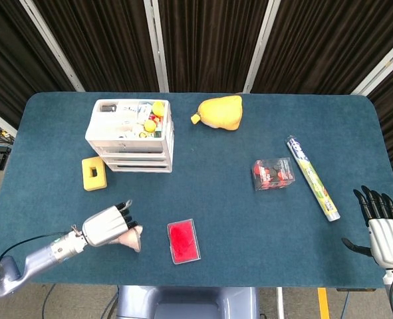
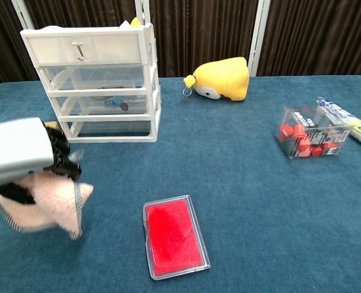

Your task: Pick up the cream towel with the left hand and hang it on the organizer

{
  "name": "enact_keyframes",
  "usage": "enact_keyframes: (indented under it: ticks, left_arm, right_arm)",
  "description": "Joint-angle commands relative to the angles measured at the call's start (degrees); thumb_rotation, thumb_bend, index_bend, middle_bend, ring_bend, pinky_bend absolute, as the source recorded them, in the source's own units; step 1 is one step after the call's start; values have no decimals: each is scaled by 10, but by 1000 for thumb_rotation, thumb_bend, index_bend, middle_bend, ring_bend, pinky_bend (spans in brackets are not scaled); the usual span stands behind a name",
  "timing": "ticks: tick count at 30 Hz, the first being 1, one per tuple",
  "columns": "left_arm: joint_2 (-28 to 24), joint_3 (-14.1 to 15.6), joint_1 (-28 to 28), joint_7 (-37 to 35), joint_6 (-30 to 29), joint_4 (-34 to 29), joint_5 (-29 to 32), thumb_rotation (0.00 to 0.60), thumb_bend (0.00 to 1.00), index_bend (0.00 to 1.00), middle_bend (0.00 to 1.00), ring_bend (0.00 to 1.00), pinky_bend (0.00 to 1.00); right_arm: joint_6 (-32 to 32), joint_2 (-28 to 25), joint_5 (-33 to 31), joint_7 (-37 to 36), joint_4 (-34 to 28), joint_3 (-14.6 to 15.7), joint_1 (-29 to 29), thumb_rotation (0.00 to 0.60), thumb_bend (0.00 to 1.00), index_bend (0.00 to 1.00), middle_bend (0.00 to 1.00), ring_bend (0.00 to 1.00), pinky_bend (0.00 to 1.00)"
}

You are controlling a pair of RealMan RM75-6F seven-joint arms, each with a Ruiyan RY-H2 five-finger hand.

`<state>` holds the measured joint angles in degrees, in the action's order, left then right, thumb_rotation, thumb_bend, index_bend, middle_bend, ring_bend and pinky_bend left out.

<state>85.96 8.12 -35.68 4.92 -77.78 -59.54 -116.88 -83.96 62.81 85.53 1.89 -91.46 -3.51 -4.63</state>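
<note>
Cream towel (image 2: 49,207) is hanging bunched in the left hand (image 1: 106,226), fingers closed around it, lower left of frame. Pick-up appears done; carrying to the white drawer organizer (image 1: 131,136), upper left, is next.

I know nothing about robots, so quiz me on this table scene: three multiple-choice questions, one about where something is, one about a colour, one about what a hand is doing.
1. Where is the flat red plastic case?
A. beside the yellow plush toy
B. near the front edge, right of the left hand
C. on the white drawer organizer

2. What colour is the square foam block by the organizer?
A. yellow
B. green
C. black

3. What is the left hand doing?
A. lying flat, holding nothing
B. gripping the bunched cream towel
C. holding the case

Answers:
1. B: the case lies right of the left hand.
2. A: the block is yellow.
3. B: the towel hangs from its fingers.
</note>
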Motion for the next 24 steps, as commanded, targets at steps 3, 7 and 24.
enact_keyframes:
  ticks: [3, 7, 24]
  left_arm:
    - [-22, -36, -18, 108, -33, 6, -21, 600, 668, 946, 755, 628, 537]
    - [-40, -44, -37, 133, -37, -6, -31, 600, 667, 950, 770, 640, 547]
    - [-46, -62, -67, 136, -17, 19, 2, 600, 668, 955, 777, 645, 560]
  right_arm:
    - [0, 0, 0, 0, 0, 0, 0, 600, 11, 0, 0, 0, 0]
    - [-1, 0, 1, -1, 0, 0, 0, 600, 11, 0, 0, 0, 0]
    - [-1, 0, 2, -2, 0, 0, 0, 600, 11, 0, 0, 0, 0]
